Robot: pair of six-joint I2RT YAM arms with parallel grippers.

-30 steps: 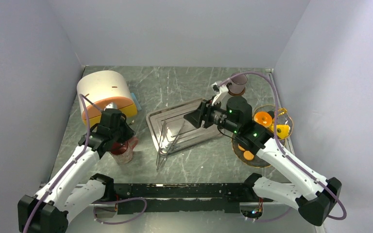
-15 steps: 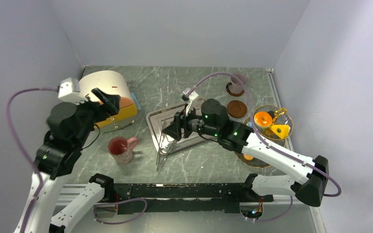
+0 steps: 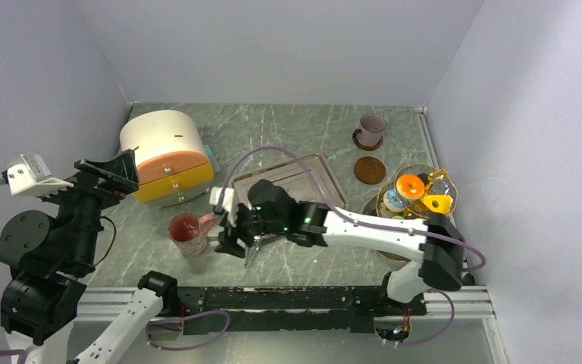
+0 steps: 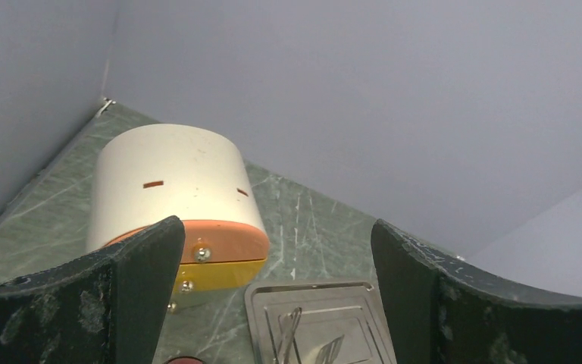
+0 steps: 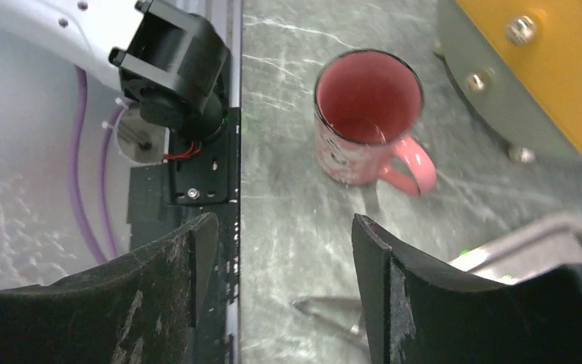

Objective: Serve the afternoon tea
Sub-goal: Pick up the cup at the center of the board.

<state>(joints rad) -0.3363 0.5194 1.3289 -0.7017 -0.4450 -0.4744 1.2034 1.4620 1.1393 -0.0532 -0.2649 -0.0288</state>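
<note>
A pink mug stands upright on the table near the front left, handle pointing right; in the right wrist view the pink mug sits just ahead of my fingers. My right gripper hovers well above the table beside it, open and empty, above the tip of the metal tongs. My left gripper is raised high at the left, wide open and empty. A pinkish-grey mug rests on a coaster at the back. Round treats lie on a glass plate at the right.
A steel tray holds the tongs, which stick out over its front edge. A cream box with orange and yellow drawers stands at the back left. A spare brown coaster lies behind the plate.
My left gripper opened wide and rose up and to the left. My right arm swung from above the tray to the pink mug, its jaws widening.
</note>
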